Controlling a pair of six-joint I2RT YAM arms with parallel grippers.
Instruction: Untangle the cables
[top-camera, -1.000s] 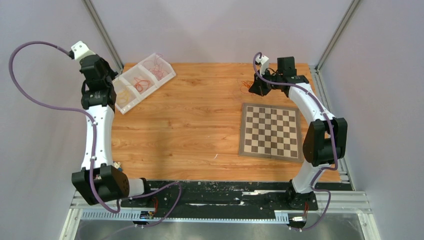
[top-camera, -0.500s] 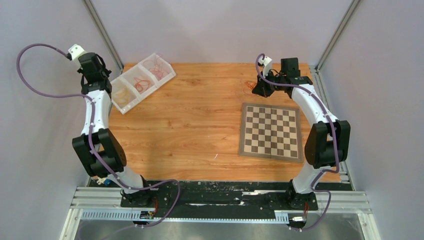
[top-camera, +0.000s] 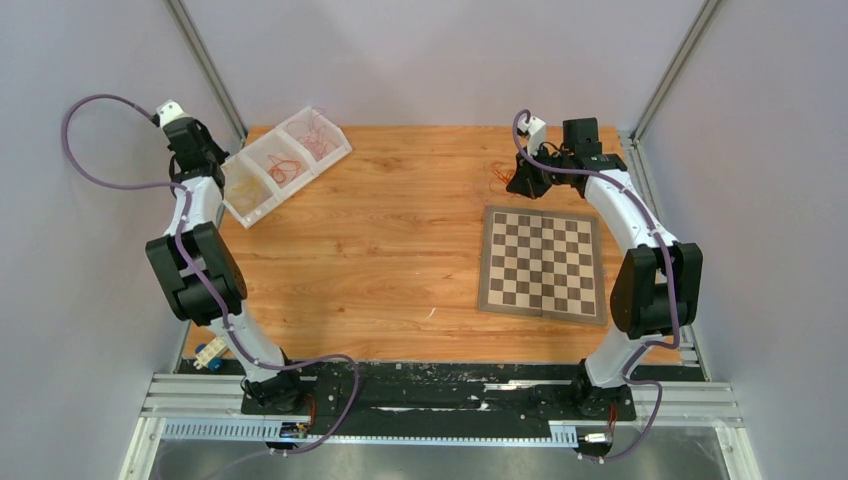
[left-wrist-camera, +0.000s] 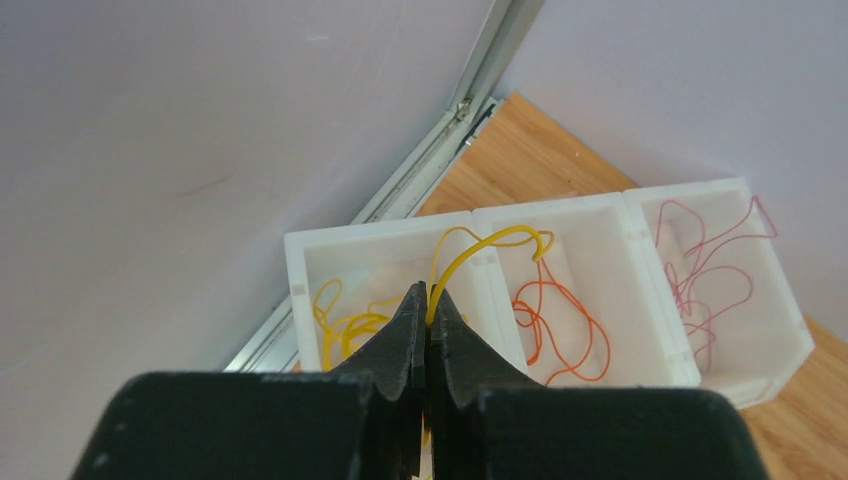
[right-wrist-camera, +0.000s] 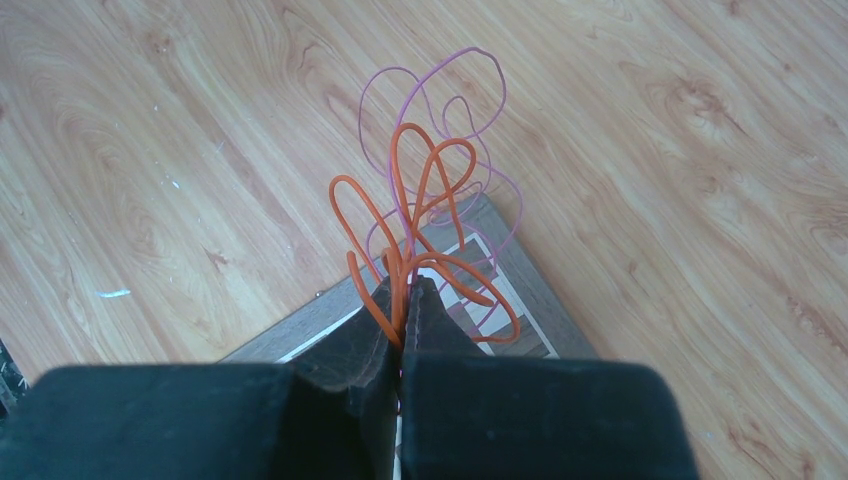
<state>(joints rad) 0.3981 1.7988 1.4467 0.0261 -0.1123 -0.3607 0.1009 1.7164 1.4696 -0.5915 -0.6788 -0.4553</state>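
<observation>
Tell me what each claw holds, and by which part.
Left claw: a yellow wire, pinched below its arching loop. Right claw: orange wire loops, pinched at their bunched base.

2 arms, same build: left arm (top-camera: 190, 210) and right arm (top-camera: 622, 205) have white curved link shells; black blocky joint housings; thick purple cable (top-camera: 100, 97) running along each; fingers (left-wrist-camera: 405, 335) matte black, tapering to wedges.

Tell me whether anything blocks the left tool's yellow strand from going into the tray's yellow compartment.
Nothing visible does. The left tool holds the yellow strand above that open compartment of the tray. Only the strand's loop arches across the divider toward the orange compartment.
</observation>
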